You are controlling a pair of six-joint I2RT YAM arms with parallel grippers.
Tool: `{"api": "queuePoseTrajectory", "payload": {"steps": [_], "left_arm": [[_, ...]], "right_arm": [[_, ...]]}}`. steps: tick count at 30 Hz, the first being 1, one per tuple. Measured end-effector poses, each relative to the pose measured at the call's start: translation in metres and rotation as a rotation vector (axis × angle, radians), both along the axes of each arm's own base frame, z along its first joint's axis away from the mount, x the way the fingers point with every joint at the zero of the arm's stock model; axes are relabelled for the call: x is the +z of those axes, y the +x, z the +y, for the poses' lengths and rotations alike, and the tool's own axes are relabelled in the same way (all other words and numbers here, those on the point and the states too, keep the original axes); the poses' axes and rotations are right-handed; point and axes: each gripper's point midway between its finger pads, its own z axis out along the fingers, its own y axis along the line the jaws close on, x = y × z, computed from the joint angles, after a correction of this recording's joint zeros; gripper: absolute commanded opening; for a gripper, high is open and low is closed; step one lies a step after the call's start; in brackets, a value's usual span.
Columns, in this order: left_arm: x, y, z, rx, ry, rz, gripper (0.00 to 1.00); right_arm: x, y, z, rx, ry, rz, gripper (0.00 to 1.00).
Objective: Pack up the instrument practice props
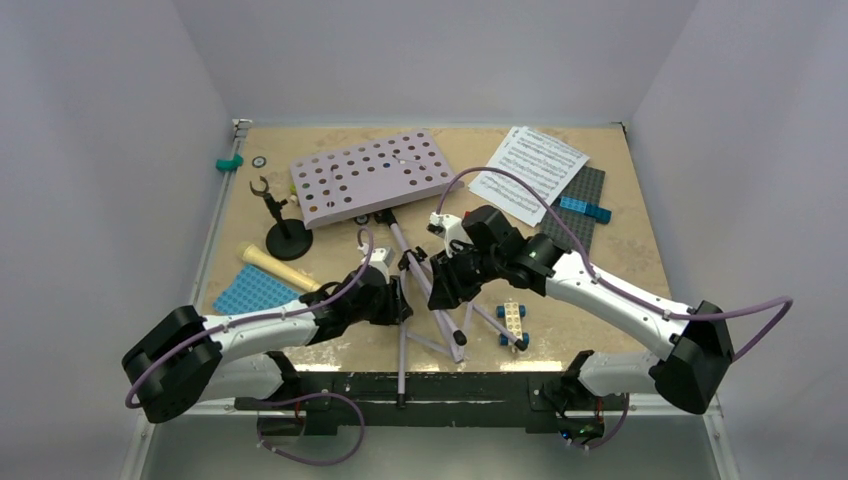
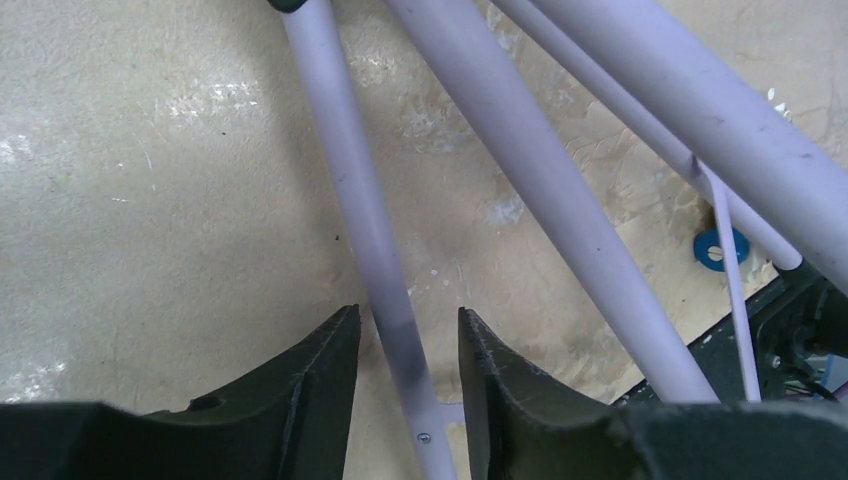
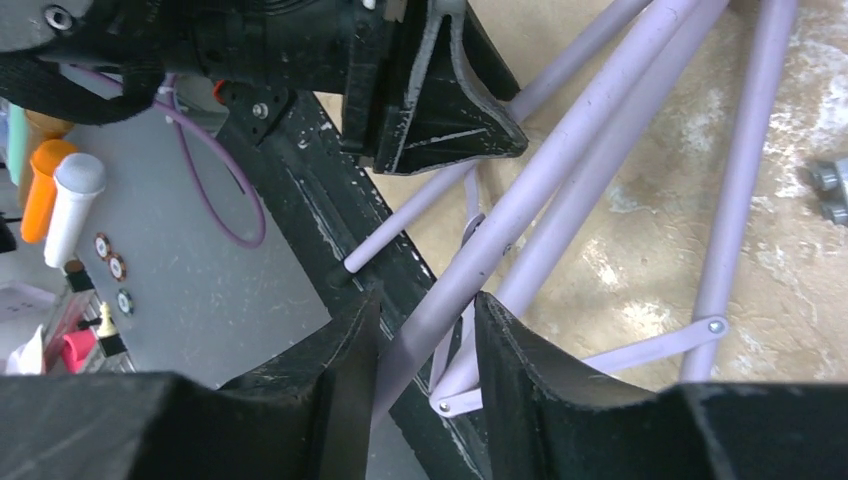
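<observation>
The left gripper (image 2: 408,325) stands apart astride 1 leg of the lilac tripod (image 2: 350,180), a sliver of gap on each side. The right gripper (image 3: 428,305) sits close around another leg (pinching or not, I cannot tell). Both are at lower centre of the top view. The music stand (image 1: 370,178) lies toppled, its perforated plate at upper centre. The tabletop (image 1: 640,250) is mottled tan, with pale grey walls (image 1: 120,150) on 3 sides. The sheet-music pages (image 1: 528,172) at upper right carry staves too small to read.

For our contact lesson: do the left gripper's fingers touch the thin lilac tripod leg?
Apart: left wrist view shows gaps between fingers and lilac leg.
</observation>
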Motion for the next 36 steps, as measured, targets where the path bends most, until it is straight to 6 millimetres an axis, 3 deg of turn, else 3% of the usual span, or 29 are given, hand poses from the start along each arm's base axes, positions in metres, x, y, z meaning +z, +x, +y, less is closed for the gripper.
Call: {"api": "queuePoseTrajectory", "payload": {"steps": [3, 10, 19, 24, 27, 29, 33, 36], "left_arm": [[-0.007, -0.001, -0.001, -0.007, 0.011, 0.017, 0.27], [-0.008, 0.0, 0.001, -0.003, 0.021, 0.013, 0.01], [-0.011, 0.001, 0.001, -0.006, -0.005, -0.02, 0.0], [-0.008, 0.003, 0.007, 0.011, -0.009, -0.051, 0.0], [-0.007, 0.004, 0.015, 0.024, 0.007, -0.083, 0.0], [0.005, 0.008, 0.013, 0.029, -0.029, -0.12, 0.0], [0.059, 0.023, -0.008, 0.016, -0.187, -0.256, 0.0], [0.078, 0.029, -0.015, 0.015, -0.231, -0.302, 0.0]], "right_arm": [[-0.005, -0.001, 0.003, -0.002, 0.018, 0.012, 0.3], [-0.013, -0.002, 0.005, -0.046, 0.057, 0.033, 0.23], [-0.028, -0.007, 0.015, -0.071, 0.104, 0.053, 0.31], [-0.03, -0.005, 0.018, -0.087, 0.12, 0.046, 0.17], [-0.043, -0.005, 0.018, -0.082, 0.094, 0.042, 0.11], [-0.061, -0.008, 0.017, -0.082, 0.067, 0.074, 0.11], [-0.065, -0.008, 0.023, -0.071, 0.084, 0.084, 0.15], [-0.067, -0.009, 0.025, -0.066, 0.092, 0.096, 0.14]]}}
